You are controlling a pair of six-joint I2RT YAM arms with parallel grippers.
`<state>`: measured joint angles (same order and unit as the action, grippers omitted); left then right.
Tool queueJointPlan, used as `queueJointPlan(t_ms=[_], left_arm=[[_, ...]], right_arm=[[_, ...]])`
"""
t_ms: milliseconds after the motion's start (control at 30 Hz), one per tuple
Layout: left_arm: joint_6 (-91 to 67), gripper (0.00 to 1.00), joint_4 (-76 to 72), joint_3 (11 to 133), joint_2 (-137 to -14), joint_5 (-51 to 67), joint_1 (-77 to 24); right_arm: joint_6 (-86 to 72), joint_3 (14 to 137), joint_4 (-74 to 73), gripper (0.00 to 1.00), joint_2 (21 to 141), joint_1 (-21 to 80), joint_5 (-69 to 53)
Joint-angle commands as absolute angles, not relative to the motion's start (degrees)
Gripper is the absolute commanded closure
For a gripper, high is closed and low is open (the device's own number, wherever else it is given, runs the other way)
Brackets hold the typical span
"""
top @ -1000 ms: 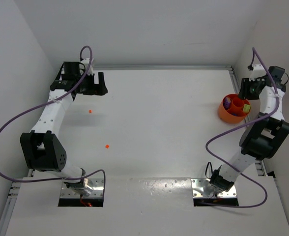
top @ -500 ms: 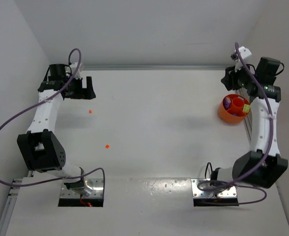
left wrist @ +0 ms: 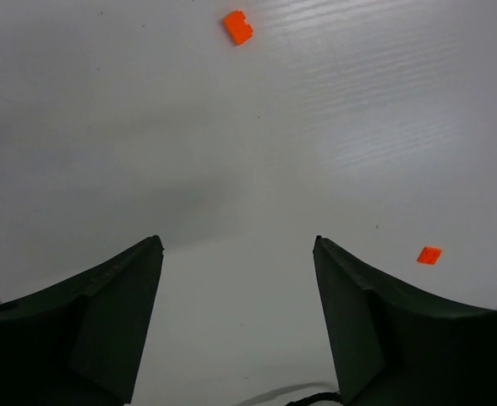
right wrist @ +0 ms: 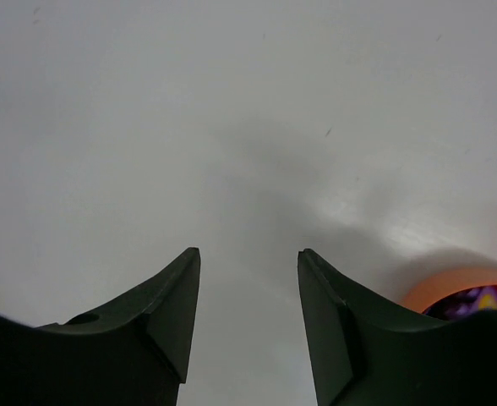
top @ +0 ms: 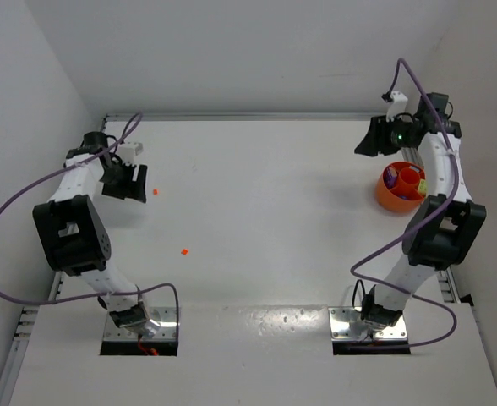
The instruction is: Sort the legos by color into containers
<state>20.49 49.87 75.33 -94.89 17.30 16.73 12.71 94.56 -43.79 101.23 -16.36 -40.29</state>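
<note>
Two orange-red legos lie on the white table, one (top: 155, 192) just right of my left gripper (top: 132, 183) and one (top: 184, 252) nearer the middle. In the left wrist view, one lego (left wrist: 238, 26) lies ahead and one (left wrist: 428, 255) lies beside the right finger. My left gripper (left wrist: 238, 245) is open and empty. The orange bowl (top: 390, 200) at the right edge holds purple and lime legos. My right gripper (top: 368, 140) is open and empty, just behind and left of the bowl. The right wrist view shows this gripper (right wrist: 248, 254) and the bowl's rim (right wrist: 451, 281). No blue lego shows.
White walls close in the table on the left, back and right. A metal rail (top: 274, 117) runs along the back edge. Purple cables hang from both arms. The arm bases sit at the near edge.
My left gripper has swung from the back of the table leftward and nearer, still moving, beside one lego. My right gripper has moved from behind the bowl to its back left.
</note>
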Motion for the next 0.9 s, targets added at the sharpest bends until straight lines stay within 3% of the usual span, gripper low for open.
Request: queueJointPlan(t_ms=[0, 200, 400, 600, 867], left_arm=[[13.9, 0.25, 46.1, 77.6, -99.1, 11.0, 13.8], [2.3, 0.30, 38.1, 75.8, -101.0, -2.3, 4.0], [-10.4, 0.32, 38.4, 83.6, -110.8, -20.3, -2.3], [-13.1, 0.33, 40.4, 87.4, -117.1, -16.2, -1.7], [-13.7, 0.46, 39.9, 91.0, -120.3, -12.8, 0.7]], right_arm=[[8.7, 90.0, -42.5, 0.50, 97.4, -15.1, -39.2], [4.7, 78.9, -34.6, 0.53, 92.4, -14.6, -35.1], [2.9, 75.7, -33.0, 0.53, 91.8, -14.6, -31.0], [2.9, 75.1, -32.4, 0.53, 91.8, -14.6, -30.5], [-0.7, 74.6, -31.9, 0.51, 91.8, -14.6, -27.2]])
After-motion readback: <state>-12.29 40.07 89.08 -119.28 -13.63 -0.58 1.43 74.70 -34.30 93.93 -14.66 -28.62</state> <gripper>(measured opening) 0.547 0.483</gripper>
